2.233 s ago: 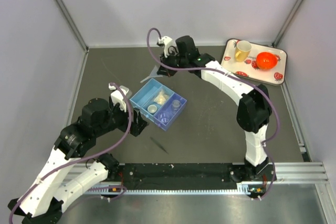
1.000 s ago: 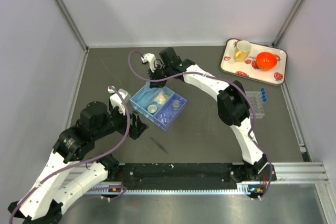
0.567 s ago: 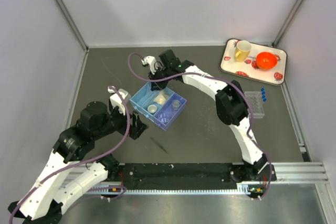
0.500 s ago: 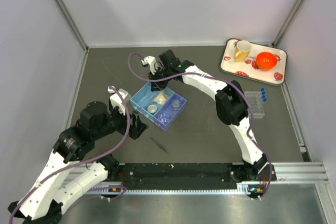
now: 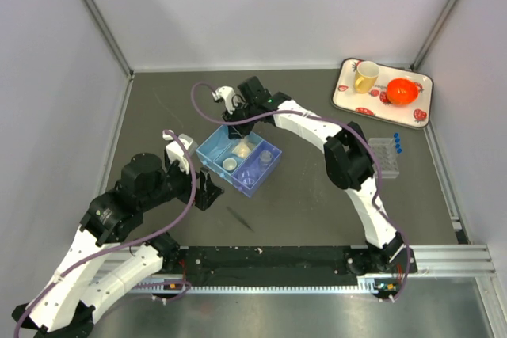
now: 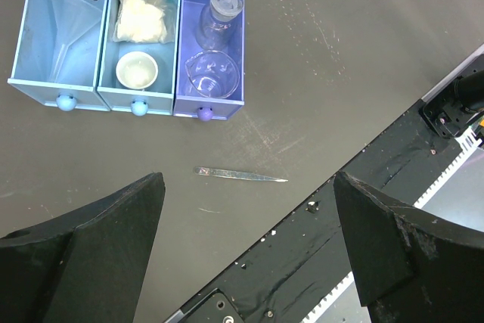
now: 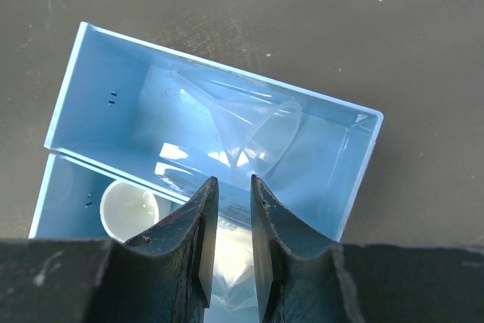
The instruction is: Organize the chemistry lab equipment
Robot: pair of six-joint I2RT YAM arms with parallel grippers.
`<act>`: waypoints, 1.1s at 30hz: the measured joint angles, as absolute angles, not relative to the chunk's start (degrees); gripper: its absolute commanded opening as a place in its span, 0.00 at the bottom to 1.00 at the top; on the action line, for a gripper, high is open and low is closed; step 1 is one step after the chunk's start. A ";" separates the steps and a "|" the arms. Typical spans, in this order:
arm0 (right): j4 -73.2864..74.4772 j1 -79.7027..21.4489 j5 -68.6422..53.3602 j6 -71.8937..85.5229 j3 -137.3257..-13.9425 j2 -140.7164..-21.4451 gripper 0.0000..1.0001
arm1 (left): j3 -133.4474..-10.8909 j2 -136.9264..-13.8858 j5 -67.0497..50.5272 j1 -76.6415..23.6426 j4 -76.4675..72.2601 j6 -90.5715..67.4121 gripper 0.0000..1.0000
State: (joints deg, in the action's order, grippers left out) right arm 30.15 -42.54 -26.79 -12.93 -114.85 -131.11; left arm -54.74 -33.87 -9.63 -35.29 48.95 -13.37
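Observation:
The blue three-compartment tray (image 5: pixel 223 173) (image 6: pixel 91 94) (image 7: pixel 113 119) sits mid-table. A clear funnel (image 7: pixel 257 132) (image 6: pixel 64 32) lies on its side in the end compartment. The middle compartment holds a bag of white material (image 6: pixel 141 19) and a tiny cup (image 6: pixel 137 70). A clear bottle and a clear beaker stand in the third. My right gripper (image 7: pixel 231 183) (image 5: pixel 229 120) hovers over the funnel compartment, jaws slightly apart and empty, the funnel lying just beyond its fingertips. My left gripper (image 6: pixel 247 187) (image 5: pixel 210 191) stands wide open near the tray's front. The tube rack (image 5: pixel 386 157) with blue-capped tubes (image 5: pixel 396 142) sits at the right.
A thin pointed metal tool (image 6: pixel 240 175) (image 5: pixel 240 219) lies on the table in front of the tray. A white strawberry-patterned tray (image 5: pixel 348 100) at the back right carries a yellow mug (image 5: pixel 366 77) and an orange bowl (image 5: pixel 402 91).
My right arm carried the funnel from behind the tray to over its end compartment. Its jaws then parted, and the funnel now lies in the compartment. The left arm has not moved.

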 measured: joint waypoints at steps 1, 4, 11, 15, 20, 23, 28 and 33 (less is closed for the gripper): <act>30.33 -42.61 -26.06 -13.02 -114.83 -130.98 0.23 | -54.74 -33.87 -9.63 -35.29 48.95 -13.37 0.99; 31.20 -43.03 -22.85 -13.47 -113.69 -129.08 0.21 | -54.74 -33.87 -9.52 -35.29 49.01 -13.32 0.99; 31.51 -44.45 -15.53 -12.16 -105.67 -113.65 0.20 | -54.98 -32.69 -8.36 -35.29 50.26 -12.19 0.99; 30.33 -44.51 -13.15 -9.72 -98.63 -101.84 0.20 | -55.70 -32.14 -7.70 -35.29 50.52 -11.99 0.99; 28.40 -44.66 -10.28 -6.02 -86.94 -88.44 0.20 | -55.77 -32.51 -7.18 -35.29 50.43 -12.08 0.99; 28.58 -45.50 -8.47 -3.70 -78.81 -82.28 0.20 | -55.77 -33.98 -5.87 -35.29 49.32 -12.82 0.99; 30.06 -50.17 -4.64 -0.49 -67.48 -72.75 0.20 | -55.83 -40.69 0.40 -35.14 47.00 -14.96 0.99; 29.89 -55.92 -2.22 2.61 -61.52 -64.05 0.20 | -57.69 -52.03 4.08 -31.73 44.66 -16.71 0.99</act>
